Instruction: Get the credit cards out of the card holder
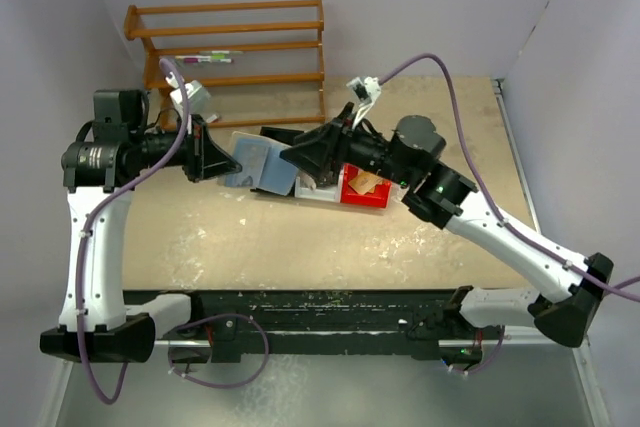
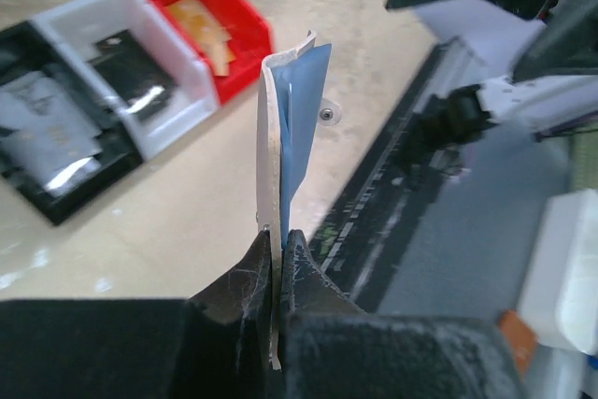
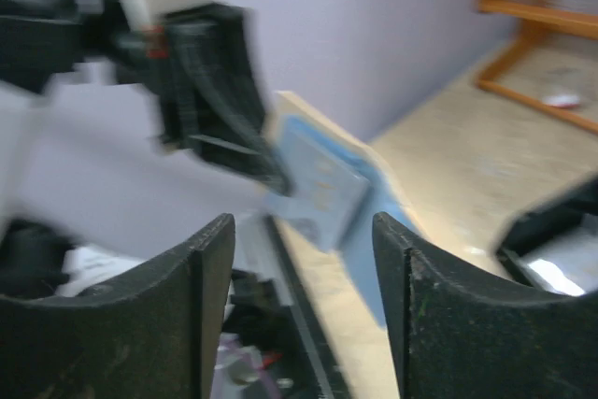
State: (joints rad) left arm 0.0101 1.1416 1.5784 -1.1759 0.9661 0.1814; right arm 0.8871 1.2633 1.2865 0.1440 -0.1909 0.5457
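Note:
My left gripper is shut on the edge of the card holder and holds it above the table, open, with the bluish sleeves showing. In the left wrist view the holder stands edge-on, tan outside and blue inside, pinched between my fingertips. My right gripper is open and empty, just right of the holder. In the right wrist view the blurred holder lies ahead of the open right gripper, apart from it. A pale blue-grey card shape shows on its sleeves.
A row of small bins stands under the right arm: black, white and red, each with items inside. An orange wooden rack stands at the back against the wall. The table's dark front rail runs along the near edge.

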